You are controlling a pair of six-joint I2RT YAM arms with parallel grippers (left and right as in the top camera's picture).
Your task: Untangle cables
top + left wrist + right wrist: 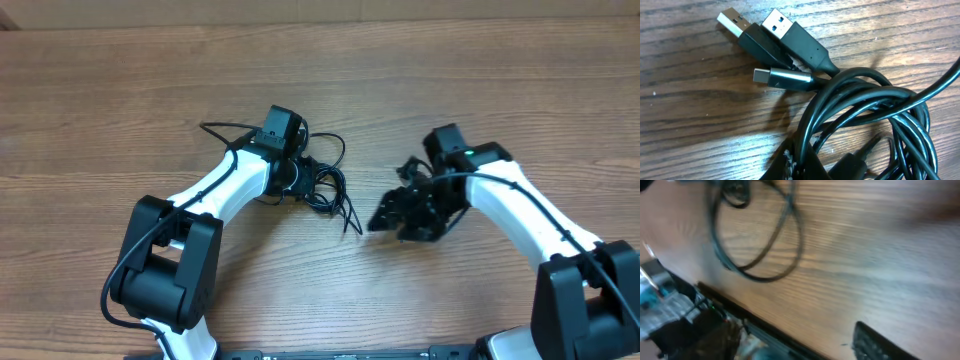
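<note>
Fingers of the left arm [788, 164] are closed, seemingly pinching a strand of the cables [860, 110]. The cables lie bunched on the worktop [90, 90] left of centre, with three plugs [790, 35] fanned beside. Right fingers [871, 343] are near the bundle's right side, well apart and still opening.
</note>
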